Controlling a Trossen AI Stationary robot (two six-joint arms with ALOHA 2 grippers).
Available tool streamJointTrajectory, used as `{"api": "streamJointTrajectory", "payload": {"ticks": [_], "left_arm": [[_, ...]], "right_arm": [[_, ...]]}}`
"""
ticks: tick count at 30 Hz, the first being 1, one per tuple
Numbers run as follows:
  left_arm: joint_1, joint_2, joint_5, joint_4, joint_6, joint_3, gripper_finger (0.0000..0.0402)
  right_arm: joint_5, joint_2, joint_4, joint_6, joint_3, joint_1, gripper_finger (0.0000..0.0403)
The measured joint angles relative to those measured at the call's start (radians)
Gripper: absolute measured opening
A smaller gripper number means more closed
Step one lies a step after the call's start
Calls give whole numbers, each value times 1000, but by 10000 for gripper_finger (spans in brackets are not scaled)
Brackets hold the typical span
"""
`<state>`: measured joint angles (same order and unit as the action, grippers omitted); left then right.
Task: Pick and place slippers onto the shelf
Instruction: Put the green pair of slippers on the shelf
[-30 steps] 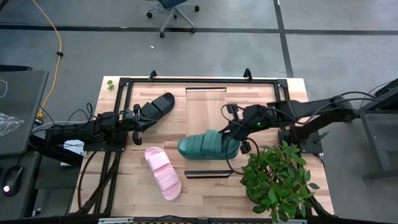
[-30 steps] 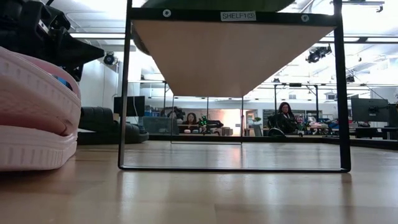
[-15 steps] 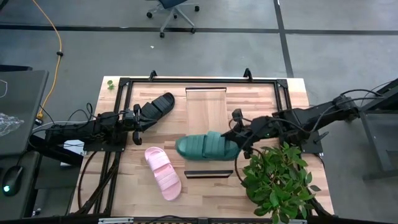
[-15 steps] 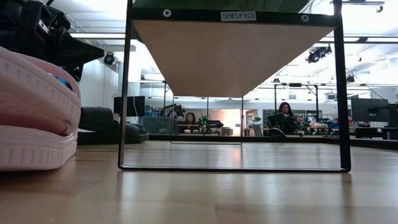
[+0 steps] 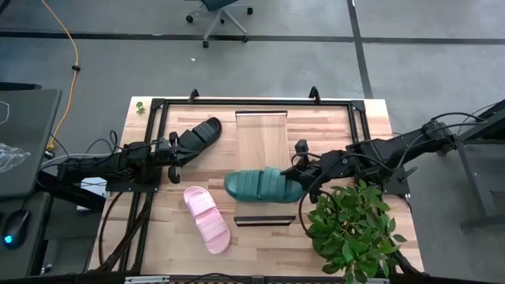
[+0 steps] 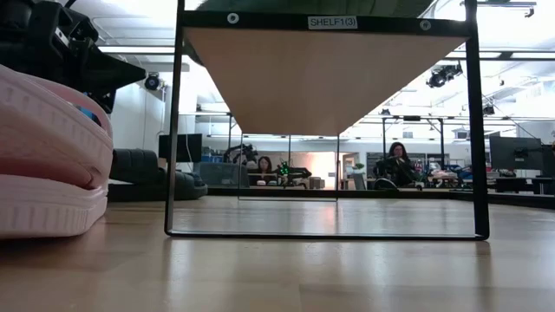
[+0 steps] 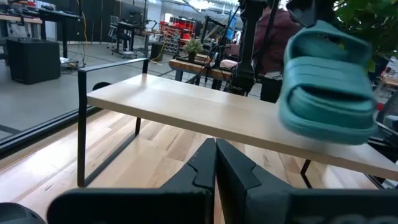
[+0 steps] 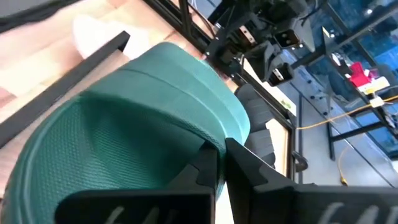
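The teal slipper (image 5: 264, 186) hangs over the near end of the shelf (image 5: 264, 138), a light wood board on dark rails, with my right gripper (image 5: 301, 177) shut on its right end. The left wrist view shows the teal slipper (image 7: 326, 87) tilted above the shelf board (image 7: 205, 115). The pink slipper (image 5: 207, 218) lies sole down on the table, left of the shelf's near end. At the far left the black slipper (image 5: 199, 132) lies on the table. My left gripper (image 5: 175, 155) waits shut just beside it, holding nothing. My right gripper pinches the slipper's rim (image 8: 214, 144) between its two fingers, at the end behind the ribbed strap. The fingers come from the table's right, slanting down, along the slipper's length. The slipper hangs tilted over the shelf board; whether its sole touches the board, I cannot tell.
A leafy potted plant (image 5: 351, 229) stands at the near right, close under my right arm. A black frame (image 5: 154, 110) runs round the table's far and side edges. Bare tabletop (image 5: 260, 252) lies near the front edge. People sit in the room beyond the shelf.
My right gripper has shifted toward the table's near edge, sunk a little and rolled at the wrist, staying shut on the teal slipper. The slipper has turned about slightly, its right end swinging nearer, and stays over the shelf's near end.
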<state>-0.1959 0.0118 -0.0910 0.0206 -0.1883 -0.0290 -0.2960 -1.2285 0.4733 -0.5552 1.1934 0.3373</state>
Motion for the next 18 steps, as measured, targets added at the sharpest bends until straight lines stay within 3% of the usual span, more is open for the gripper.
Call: {"api": "streamJointTrajectory", "payload": {"ticks": [18], "left_arm": [[0, 0, 0, 0, 0, 0, 1]], "right_arm": [[79, 0, 48, 53, 0, 4, 4]]}}
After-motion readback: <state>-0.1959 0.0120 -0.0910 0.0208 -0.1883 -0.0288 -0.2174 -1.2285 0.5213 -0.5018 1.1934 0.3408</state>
